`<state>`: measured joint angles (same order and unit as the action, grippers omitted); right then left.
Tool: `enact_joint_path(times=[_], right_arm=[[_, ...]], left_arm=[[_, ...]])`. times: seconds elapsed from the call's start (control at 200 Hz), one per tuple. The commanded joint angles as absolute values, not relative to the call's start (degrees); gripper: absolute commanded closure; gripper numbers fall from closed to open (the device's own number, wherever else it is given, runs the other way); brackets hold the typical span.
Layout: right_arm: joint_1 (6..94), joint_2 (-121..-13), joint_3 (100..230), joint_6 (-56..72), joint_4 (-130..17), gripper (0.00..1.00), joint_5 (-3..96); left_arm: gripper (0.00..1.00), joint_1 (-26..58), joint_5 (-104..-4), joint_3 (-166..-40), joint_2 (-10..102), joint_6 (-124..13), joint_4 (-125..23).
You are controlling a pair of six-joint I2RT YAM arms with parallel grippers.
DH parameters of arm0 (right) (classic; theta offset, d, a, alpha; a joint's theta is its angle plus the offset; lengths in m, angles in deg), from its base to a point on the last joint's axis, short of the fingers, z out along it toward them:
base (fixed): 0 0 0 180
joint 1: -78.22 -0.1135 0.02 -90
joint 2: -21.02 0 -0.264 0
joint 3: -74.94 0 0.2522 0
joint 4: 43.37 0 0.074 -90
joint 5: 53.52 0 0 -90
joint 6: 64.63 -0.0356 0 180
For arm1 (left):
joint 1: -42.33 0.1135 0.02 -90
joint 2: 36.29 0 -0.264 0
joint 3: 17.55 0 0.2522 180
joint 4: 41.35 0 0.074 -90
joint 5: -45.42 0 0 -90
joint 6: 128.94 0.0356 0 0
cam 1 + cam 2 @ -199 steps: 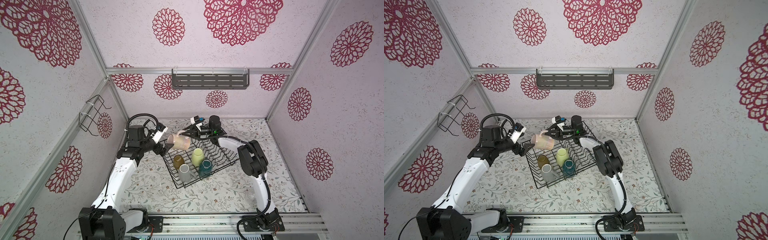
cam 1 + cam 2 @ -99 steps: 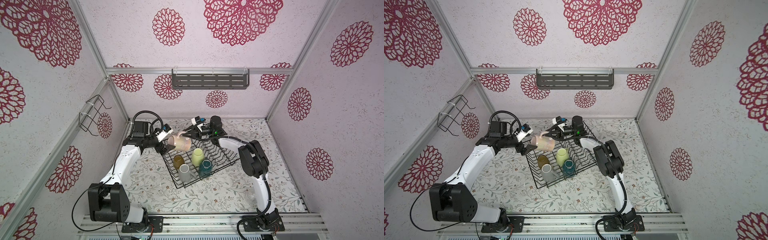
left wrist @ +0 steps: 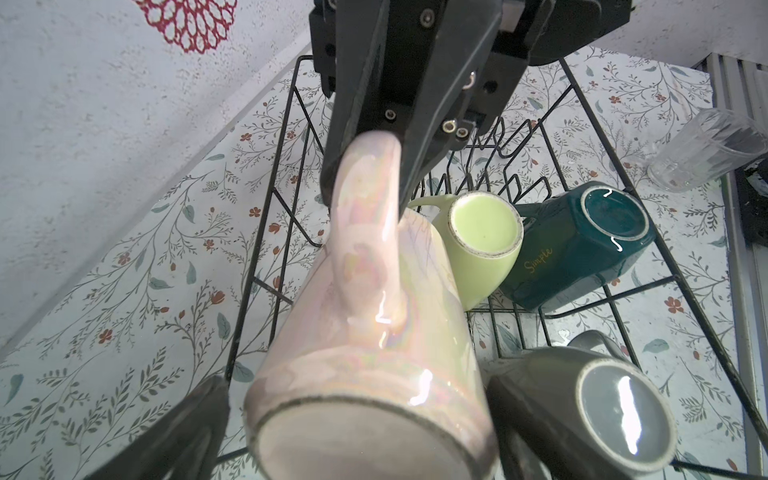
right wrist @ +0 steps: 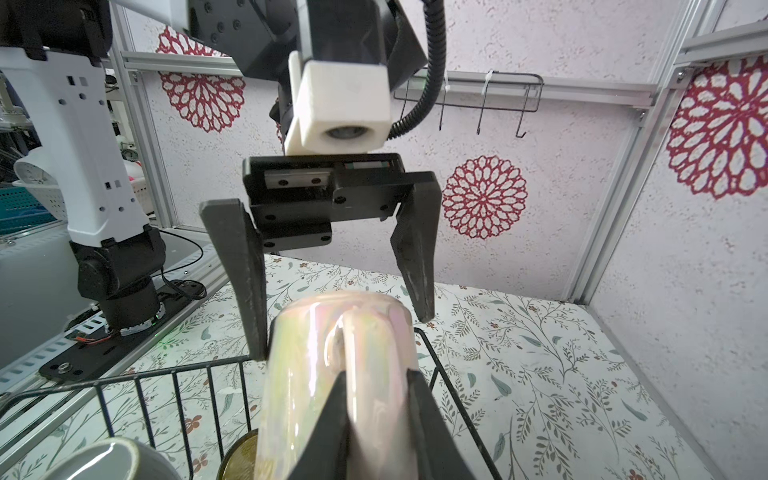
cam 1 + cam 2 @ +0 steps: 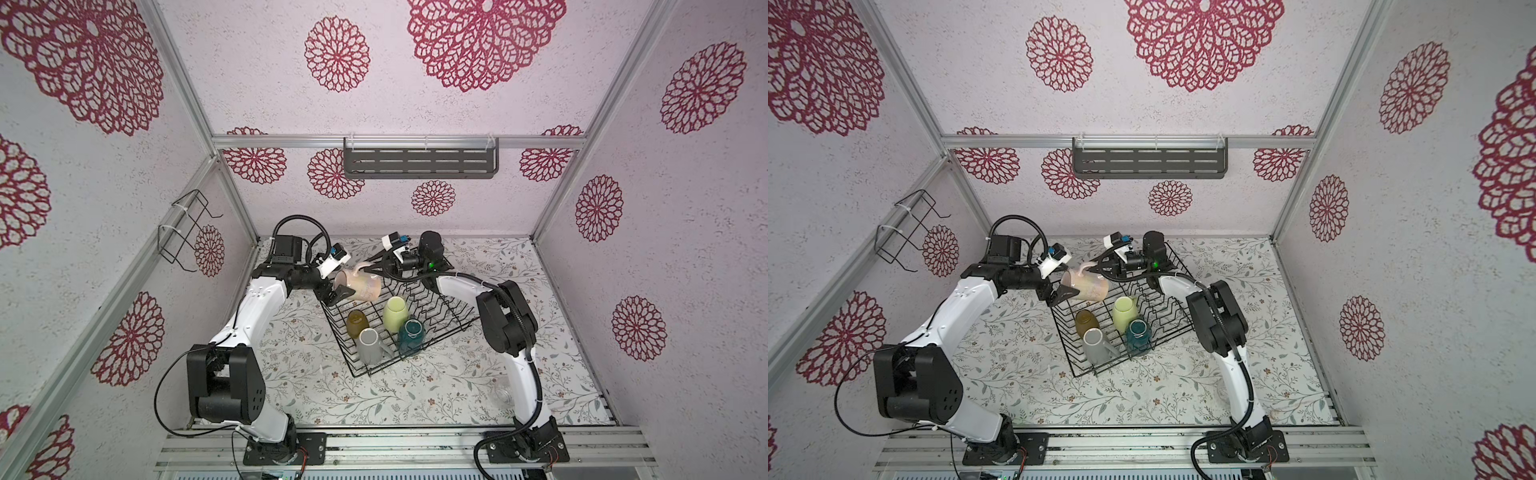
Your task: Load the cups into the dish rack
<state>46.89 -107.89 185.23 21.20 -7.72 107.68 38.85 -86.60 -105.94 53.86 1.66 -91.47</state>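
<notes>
The large pink mug (image 5: 361, 286) (image 5: 1086, 286) hangs tilted over the far left corner of the dish rack (image 5: 415, 348) (image 5: 1133, 352). My right gripper (image 5: 368, 270) (image 4: 376, 376) is shut on its handle. My left gripper (image 5: 338, 296) (image 3: 357, 436) is open, its fingers (image 4: 249, 270) standing either side of the mug's base. Inside the rack lie the amber tumbler (image 5: 357, 324), the yellow-green mug (image 5: 395, 313), the teal mug (image 5: 410, 332) and the grey mug (image 5: 369, 345). A clear glass (image 3: 706, 149) lies on the table outside the rack.
The rack's zigzag dividers (image 5: 440, 299) fill its right half. A grey slotted shelf (image 5: 419, 162) hangs on the back wall and a small black wire holder (image 5: 185, 232) on the left wall. Floral table surface surrounds the rack.
My left arm has swung its elbow back and brought its open gripper round the pink mug's base. The right gripper and the mug have barely moved.
</notes>
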Motion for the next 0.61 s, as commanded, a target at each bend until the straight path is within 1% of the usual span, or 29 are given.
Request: enact_joint_path(times=[0.0,0.16,0.32,0.425,0.505,0.53,0.601], right_arm=[[46.23,-101.33,188.98,19.66,-2.03,1.00,109.93],[46.14,-101.57,189.98,19.48,-1.97,1.00,110.05],[45.96,-102.11,190.89,19.39,-1.85,1.00,110.05],[45.96,-102.21,191.18,19.14,-1.54,1.00,109.97],[45.88,-102.28,191.44,19.04,-1.58,1.00,109.87],[45.88,-102.29,191.52,19.04,-1.58,1.00,109.87],[45.84,-102.51,191.78,19.06,-1.59,1.00,109.90]], left_arm=[[0.01,38.79,-86.89,-107.32,55.10,2.97,-91.26],[0.00,38.81,-90.18,-107.95,56.12,3.43,-92.54],[0.00,38.81,-94.74,-107.66,56.76,2.28,-91.34],[0.00,38.81,-96.07,-106.67,56.79,1.67,-89.85],[0.03,38.90,-96.24,-105.97,56.79,1.24,-88.47],[0.05,38.90,-96.58,-105.90,56.87,1.43,-88.32],[0.07,38.90,-97.06,-106.17,57.37,1.40,-88.92]])
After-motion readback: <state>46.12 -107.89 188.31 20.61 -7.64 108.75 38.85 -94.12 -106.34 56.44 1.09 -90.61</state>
